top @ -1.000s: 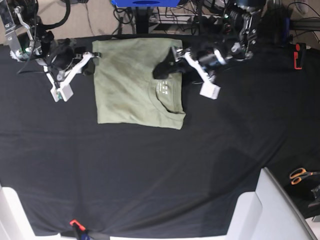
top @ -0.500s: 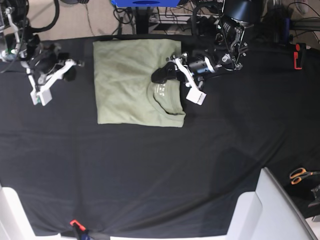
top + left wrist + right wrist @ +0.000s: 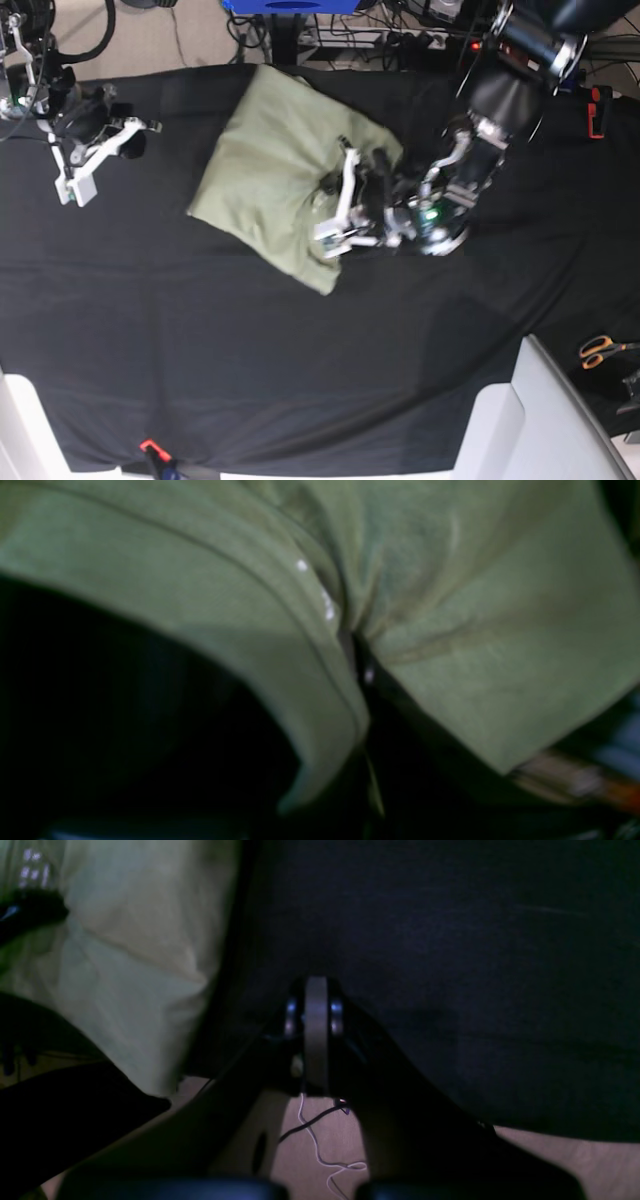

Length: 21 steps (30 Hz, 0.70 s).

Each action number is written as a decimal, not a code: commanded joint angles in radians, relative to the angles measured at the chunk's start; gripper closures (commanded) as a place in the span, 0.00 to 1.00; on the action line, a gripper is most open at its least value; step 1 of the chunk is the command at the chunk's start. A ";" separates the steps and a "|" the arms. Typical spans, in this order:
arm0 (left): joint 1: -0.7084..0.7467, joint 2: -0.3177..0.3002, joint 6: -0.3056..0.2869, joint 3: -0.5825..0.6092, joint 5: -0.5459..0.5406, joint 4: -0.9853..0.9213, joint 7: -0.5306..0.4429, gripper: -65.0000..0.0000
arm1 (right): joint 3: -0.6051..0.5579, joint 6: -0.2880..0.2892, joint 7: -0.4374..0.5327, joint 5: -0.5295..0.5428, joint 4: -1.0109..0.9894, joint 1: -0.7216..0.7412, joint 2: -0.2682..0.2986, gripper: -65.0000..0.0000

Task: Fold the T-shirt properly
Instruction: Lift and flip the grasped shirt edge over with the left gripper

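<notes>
The pale green T-shirt (image 3: 270, 165) lies folded but skewed on the black cloth (image 3: 300, 340), one corner pointing to the front. My left gripper (image 3: 328, 186) is shut on the T-shirt near the neck. In the left wrist view the bunched T-shirt (image 3: 450, 630) fills the frame and puckers into a pinch at the middle. My right gripper (image 3: 135, 145) hangs at the far left, shut and empty, apart from the shirt. In the right wrist view the right gripper (image 3: 316, 990) is shut over the black cloth (image 3: 450, 940), with the T-shirt's edge (image 3: 130, 950) at the left.
Orange-handled scissors (image 3: 600, 350) lie at the right edge. A white panel (image 3: 545, 420) rises at the front right. A red object (image 3: 597, 110) sits at the back right, a red clamp (image 3: 150, 447) at the front edge. Cables crowd the floor behind the table.
The left gripper closed on the shirt near the neck and dragged it forward, turning the flat square askew. The right arm drew back to the left.
</notes>
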 commanded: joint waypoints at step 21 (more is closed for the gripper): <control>-0.009 0.172 0.046 0.288 0.817 0.063 -0.247 1.00 | 0.010 0.005 0.007 0.011 -0.039 0.003 -0.003 1.00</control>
